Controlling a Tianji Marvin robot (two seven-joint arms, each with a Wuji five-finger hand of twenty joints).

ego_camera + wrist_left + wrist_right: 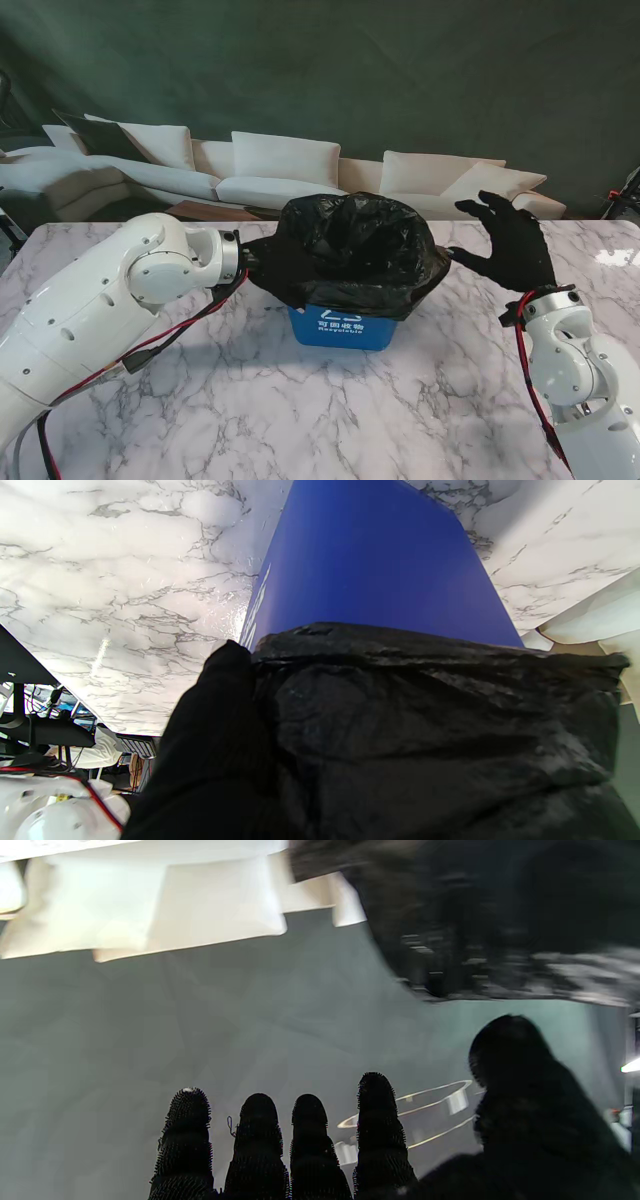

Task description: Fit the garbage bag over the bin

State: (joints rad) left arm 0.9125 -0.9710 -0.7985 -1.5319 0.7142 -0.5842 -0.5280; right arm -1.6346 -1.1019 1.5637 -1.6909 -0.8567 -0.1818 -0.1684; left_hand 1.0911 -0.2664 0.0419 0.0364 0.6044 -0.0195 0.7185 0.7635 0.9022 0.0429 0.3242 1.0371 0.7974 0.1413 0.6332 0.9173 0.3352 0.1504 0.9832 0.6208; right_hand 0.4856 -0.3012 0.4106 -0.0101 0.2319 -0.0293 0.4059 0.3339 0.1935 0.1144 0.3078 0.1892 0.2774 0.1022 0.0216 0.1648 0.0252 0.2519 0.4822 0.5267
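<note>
Bag [355,250] drapes crumpled over the blue bin [340,329], mouth gaping. Left hand [215,740] grips it; right hand [515,245] is spread, empty.

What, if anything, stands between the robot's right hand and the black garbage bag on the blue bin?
Nothing visible does. The right hand hangs open beside the garbage bag, with only bare air and marble table between them. The left hand already touches the bag over the bin.
</note>
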